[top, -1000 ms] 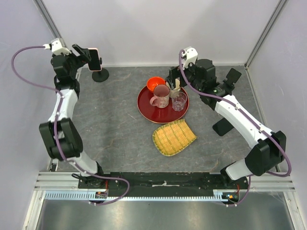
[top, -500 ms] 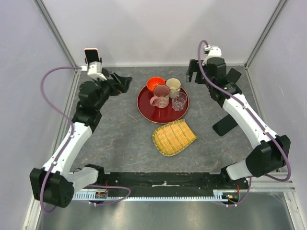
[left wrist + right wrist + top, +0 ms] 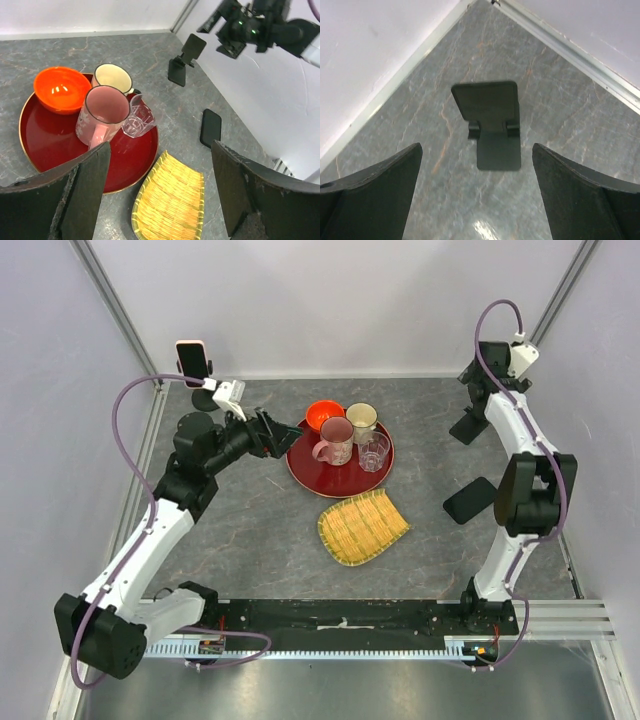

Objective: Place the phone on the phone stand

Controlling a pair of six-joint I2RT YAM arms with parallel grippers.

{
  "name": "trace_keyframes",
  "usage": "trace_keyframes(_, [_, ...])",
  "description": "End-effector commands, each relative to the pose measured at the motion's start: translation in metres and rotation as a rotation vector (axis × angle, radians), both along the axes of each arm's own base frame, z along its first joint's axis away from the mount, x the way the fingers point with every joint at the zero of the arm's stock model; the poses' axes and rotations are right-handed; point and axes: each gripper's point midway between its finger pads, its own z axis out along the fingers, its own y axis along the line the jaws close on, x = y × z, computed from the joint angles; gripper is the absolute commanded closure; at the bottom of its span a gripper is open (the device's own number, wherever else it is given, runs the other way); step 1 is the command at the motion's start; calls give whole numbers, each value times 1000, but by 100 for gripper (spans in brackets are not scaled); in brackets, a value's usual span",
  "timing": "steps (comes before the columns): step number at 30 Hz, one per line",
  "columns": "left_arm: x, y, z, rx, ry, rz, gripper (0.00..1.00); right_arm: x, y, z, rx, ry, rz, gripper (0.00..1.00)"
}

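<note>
At the upper left of the overhead view a pink-cased phone (image 3: 192, 361) stands upright on a round-footed stand (image 3: 207, 399), with no gripper touching it, so that placement looks finished. The left gripper (image 3: 280, 433) hangs just left of the red tray (image 3: 300, 465) with its fingers spread and nothing between them.

Below the tray lies the bamboo tray (image 3: 363, 527), and to its right a black phone (image 3: 470, 499) lies flat on the table. Further up, towards the upper right corner, a black phone stand (image 3: 487, 102) is empty. The right gripper (image 3: 476, 150) hovers over it, fingers wide and holding nothing.

If the black phone is next, the right arm is probably the one to use. The phone lies flat, so the fingers should close across its long edges, low and square, to keep it from skidding. It should then be tilted to match the stand's backplate and lowered until its bottom edge sits behind the two small lips. The fingers should open only once the phone leans fully on the plate, since the light stand could tip or slide.
</note>
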Motion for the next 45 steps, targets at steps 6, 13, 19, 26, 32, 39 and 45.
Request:
trace_keyframes(6, [-1, -29, -18, 111, 40, -110, 13, 54, -33, 23, -142, -4, -43, 2])
trace_keyframes(13, [1, -24, -16, 126, 21, -85, 13, 56, -36, -15, -135, 95, 23, 2])
trace_keyframes(19, [-1, -20, -11, 134, -7, -70, 13, 55, -37, -38, -142, 153, 38, 2])
trace_keyframes(26, [0, -22, -16, 126, 7, -75, 13, 54, -40, -63, -121, 194, 46, 2])
trace_keyframes(32, [1, -22, -18, 127, 10, -73, 13, 49, -53, -69, -101, 191, 10, 2])
trace_keyframes(39, [1, -20, -18, 130, 5, -63, 13, 54, -52, -68, -81, 159, 31, 23])
trace_keyframes(45, [0, -15, -10, 135, -20, -39, 13, 65, -42, -56, -76, 84, 92, 65])
